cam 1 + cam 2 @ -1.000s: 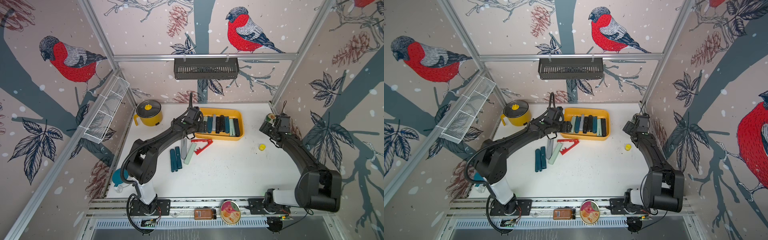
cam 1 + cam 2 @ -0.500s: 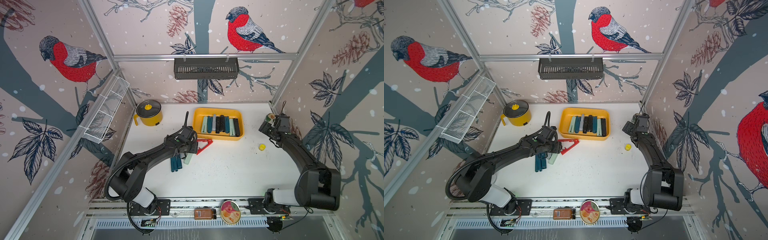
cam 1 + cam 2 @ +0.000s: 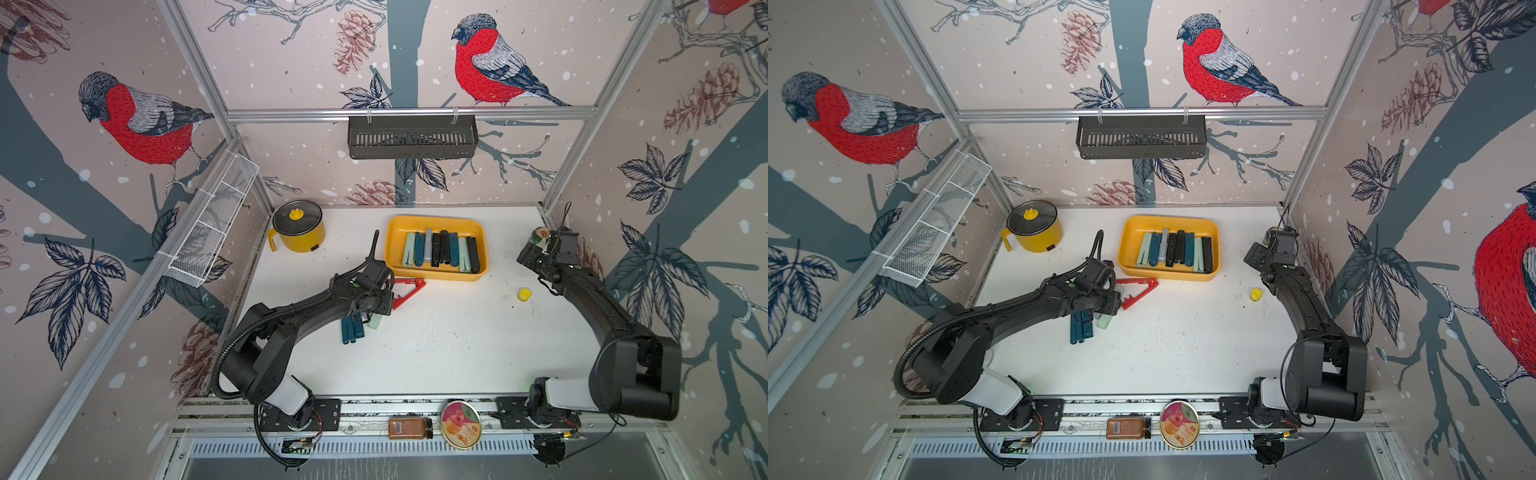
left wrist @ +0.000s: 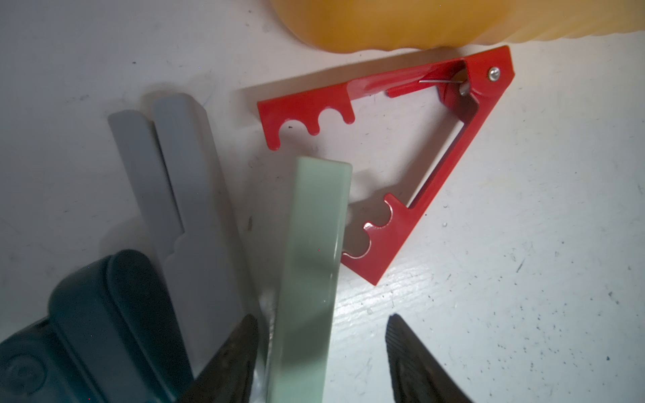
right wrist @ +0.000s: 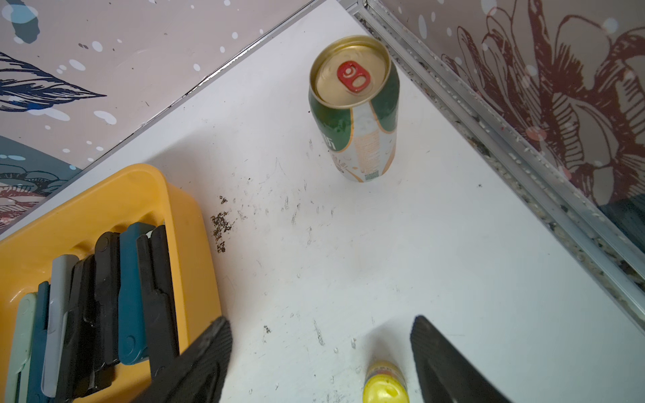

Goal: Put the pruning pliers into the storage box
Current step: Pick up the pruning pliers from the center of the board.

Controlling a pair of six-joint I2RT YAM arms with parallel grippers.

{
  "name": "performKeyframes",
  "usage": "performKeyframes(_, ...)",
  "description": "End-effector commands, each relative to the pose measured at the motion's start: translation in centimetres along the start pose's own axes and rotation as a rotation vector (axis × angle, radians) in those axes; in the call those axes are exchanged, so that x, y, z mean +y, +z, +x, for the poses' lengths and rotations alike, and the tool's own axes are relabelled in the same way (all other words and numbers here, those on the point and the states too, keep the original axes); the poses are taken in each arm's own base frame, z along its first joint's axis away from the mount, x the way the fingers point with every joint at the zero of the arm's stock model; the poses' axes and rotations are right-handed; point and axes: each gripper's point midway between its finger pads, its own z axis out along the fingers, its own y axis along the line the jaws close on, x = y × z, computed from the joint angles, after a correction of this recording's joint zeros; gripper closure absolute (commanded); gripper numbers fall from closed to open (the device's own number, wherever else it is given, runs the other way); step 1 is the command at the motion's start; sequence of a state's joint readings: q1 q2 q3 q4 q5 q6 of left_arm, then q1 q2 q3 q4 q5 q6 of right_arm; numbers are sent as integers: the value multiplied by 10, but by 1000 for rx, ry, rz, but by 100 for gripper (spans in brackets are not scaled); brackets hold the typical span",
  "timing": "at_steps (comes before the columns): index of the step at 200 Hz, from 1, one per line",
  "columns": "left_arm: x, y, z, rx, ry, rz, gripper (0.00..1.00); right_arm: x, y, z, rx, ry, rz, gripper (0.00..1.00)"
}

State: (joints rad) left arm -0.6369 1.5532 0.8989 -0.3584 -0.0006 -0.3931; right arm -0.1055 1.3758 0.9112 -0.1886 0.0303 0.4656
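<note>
Several pliers lay loose on the table point(image 3: 457, 353) around my left end effector point(image 4: 321, 317). The mint pliers point(image 4: 314, 244) sat between my parted fingers point(image 4: 237, 356), one just beside it, the other well apart, nothing clamped yet. Grey pliers point(image 4: 188, 181) lay right alongside, red pliers point(image 4: 436, 167) just ahead, and the storage box point(image 4: 384, 24) beyond. My take: I needed to centre on the mint one before squeezing, or I'd have dragged the grey neighbour along.

No text is legible anywhere. The green can point(image 5: 359, 115) carries white characters and fine print too blurred to read. The brown jar point(image 3: 409, 428) bears a barcode-like label, and the round tin point(image 3: 460, 424) a small red mark, both unreadable.
</note>
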Motion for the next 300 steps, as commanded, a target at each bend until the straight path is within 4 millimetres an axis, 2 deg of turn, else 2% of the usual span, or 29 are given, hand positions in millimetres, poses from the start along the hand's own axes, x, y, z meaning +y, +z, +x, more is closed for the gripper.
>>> performKeyframes(1, 1, 6, 8, 37, 15, 0, 44, 3, 0, -4, -11, -1, -6, 18)
performKeyframes(30, 6, 13, 15, 65, 15, -27, 44, 2, 0, -4, -10, -2, -3, 18)
performKeyframes(71, 7, 20, 20, 86, 16, -30, 53, 3, 2, -3, -7, 0, -3, 18)
performKeyframes(115, 12, 26, 28, 117, 15, -50, 70, 2, 3, -3, -5, -1, 0, 18)
performKeyframes(144, 14, 16, 18, 82, 1, -72, 77, 2, 3, -2, -4, -1, 0, 18)
performKeyframes(194, 17, -23, -18, -22, -33, -117, 80, 5, 4, -3, -5, -2, -6, 18)
performKeyframes(198, 15, -31, -30, -51, -35, -112, 80, 5, 4, -3, -3, -3, -6, 18)
performKeyframes(242, 17, -63, -93, -179, -63, -73, 82, 9, 3, -3, -3, -2, -12, 18)
performKeyframes(265, 16, -69, -127, -231, -34, -81, 82, 11, 3, -2, -3, -2, -18, 18)
performKeyframes(300, 9, -48, -169, -218, 24, -103, 84, 18, 4, 1, 3, -5, -30, 18)
